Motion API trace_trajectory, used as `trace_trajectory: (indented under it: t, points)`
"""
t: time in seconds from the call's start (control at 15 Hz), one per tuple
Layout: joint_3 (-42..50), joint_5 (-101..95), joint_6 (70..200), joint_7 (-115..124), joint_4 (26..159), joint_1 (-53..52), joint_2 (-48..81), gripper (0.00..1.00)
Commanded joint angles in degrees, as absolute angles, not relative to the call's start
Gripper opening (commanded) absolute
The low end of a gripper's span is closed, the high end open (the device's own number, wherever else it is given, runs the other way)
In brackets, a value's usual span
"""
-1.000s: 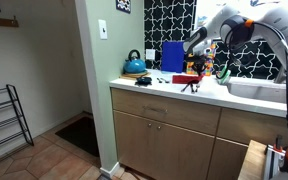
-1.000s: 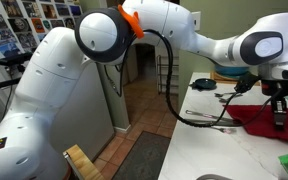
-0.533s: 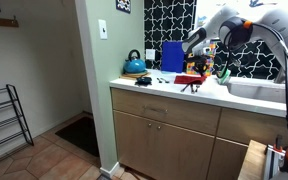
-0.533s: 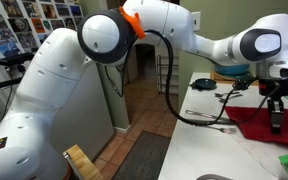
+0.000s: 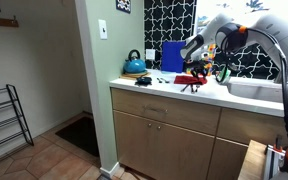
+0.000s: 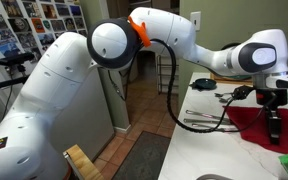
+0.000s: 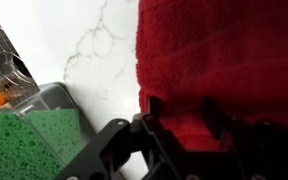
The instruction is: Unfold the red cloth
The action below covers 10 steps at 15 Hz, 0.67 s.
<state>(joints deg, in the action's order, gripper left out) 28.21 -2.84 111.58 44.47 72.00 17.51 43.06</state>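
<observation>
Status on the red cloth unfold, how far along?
Done: gripper is down at the red cloth on the counter. In hand: wrist view shows its fingers straddling a raised fold; a firm grip is not clear. Left: pulling the fold open; the cloth looks doubled over, not spread flat.

The big white jointed robot arm point(image 6: 169, 35) arches across the top of the frame to the right edge, its wrist turned straight down. The dark two-fingered gripper point(image 6: 275, 130) points downward, fingers point(image 7: 150, 118) opening, over a fold of the red cloth point(image 7: 224, 60).
</observation>
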Motion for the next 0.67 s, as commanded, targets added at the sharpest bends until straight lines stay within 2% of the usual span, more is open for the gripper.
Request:
trace_trajectory:
  t: [0.0, 0.13, 0.2, 0.6]
  points:
    - [27.58, -1.78, 113.90, 44.32, 71.93, 17.73, 42.71, 0.81]
    - [26.62, 0.02, 115.04, 44.10, 72.03, 18.12, 42.27, 0.96]
    - [26.06, 1.11, 115.24, 44.01, 72.10, 18.34, 42.14, 1.00]
    - [24.04, 6.85, 118.87, 43.74, 73.23, 18.78, 42.55, 1.00]
